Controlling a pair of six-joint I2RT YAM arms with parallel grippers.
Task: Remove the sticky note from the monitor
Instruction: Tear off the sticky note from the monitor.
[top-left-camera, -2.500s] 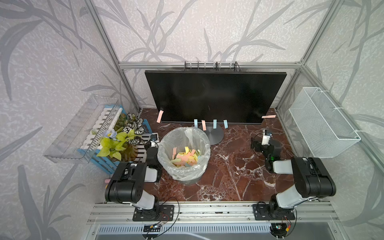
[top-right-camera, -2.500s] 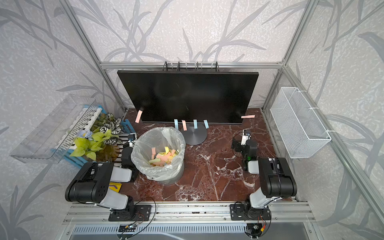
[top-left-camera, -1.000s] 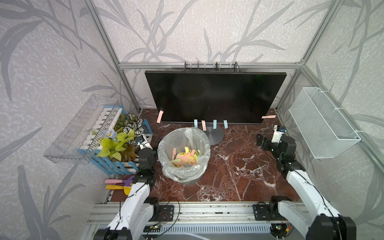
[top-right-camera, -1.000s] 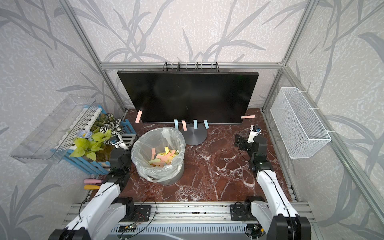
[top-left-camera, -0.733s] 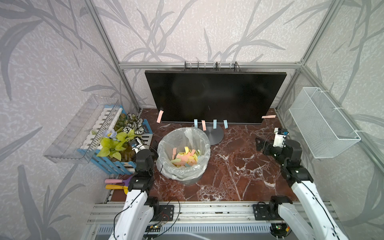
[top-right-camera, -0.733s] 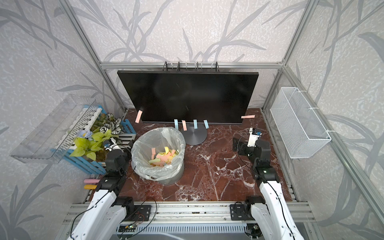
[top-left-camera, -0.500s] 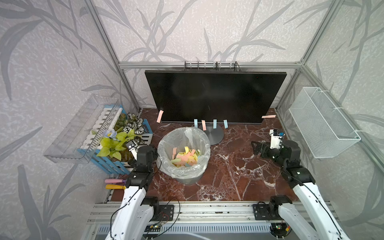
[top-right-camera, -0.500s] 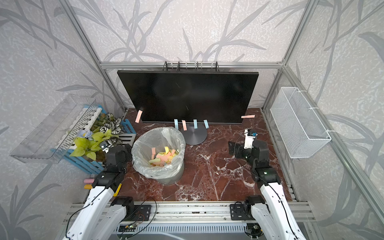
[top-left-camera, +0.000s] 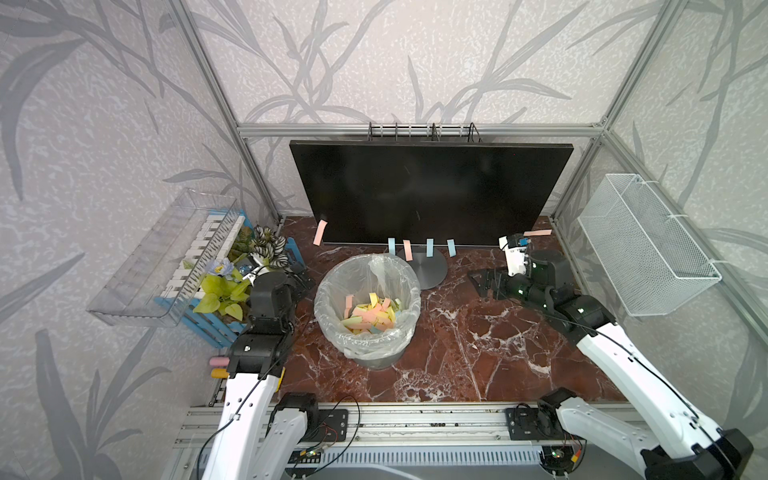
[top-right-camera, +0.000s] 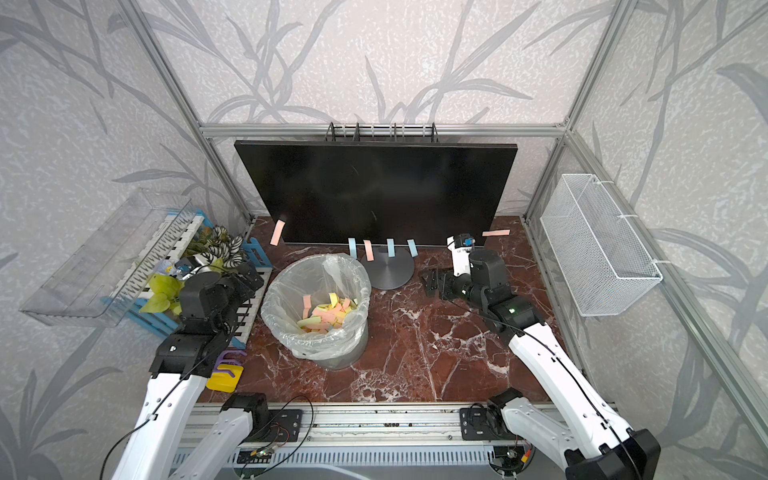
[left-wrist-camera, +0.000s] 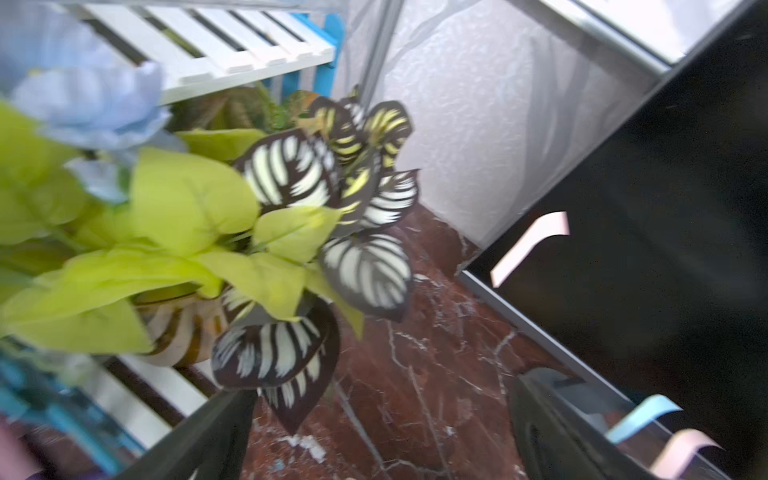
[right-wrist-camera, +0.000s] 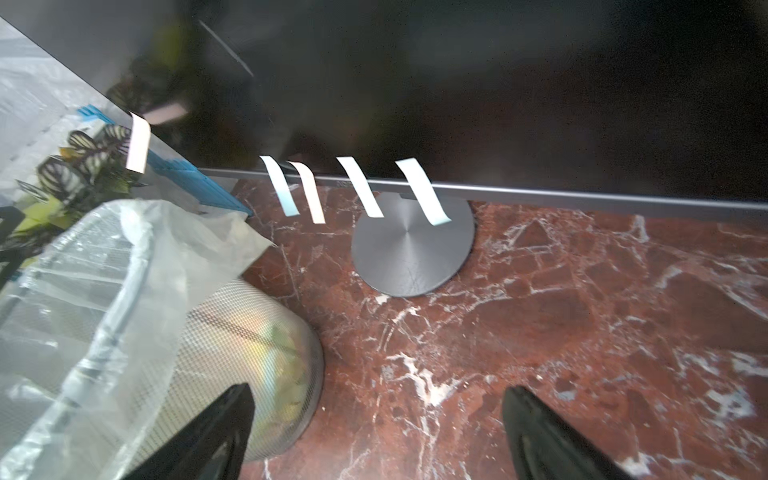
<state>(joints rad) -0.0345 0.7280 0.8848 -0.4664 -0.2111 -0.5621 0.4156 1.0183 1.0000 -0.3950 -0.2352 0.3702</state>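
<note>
The monitor (top-left-camera: 428, 191) stands at 12 o'clock of the marble top, with sticky notes (top-left-camera: 429, 246) hanging off its lower edge. The lined bin (top-left-camera: 376, 360), at 7 o'clock of the round base (top-left-camera: 430, 270), holds a heap of yellow, pink and blue notes. The blue crate (top-left-camera: 208, 326) at 9 o'clock holds plants (top-left-camera: 220, 286). The left gripper (top-left-camera: 303, 280) and the right gripper (top-left-camera: 482, 284) flank the bin, jaws spread wide, gripping nothing

We log: grey leaf-print walls (top-left-camera: 374, 62) | aluminium frame (top-left-camera: 415, 130) | red-brown marbled worktop (top-left-camera: 478, 345) | white mesh basket (top-left-camera: 648, 249) beyond its right edge
</note>
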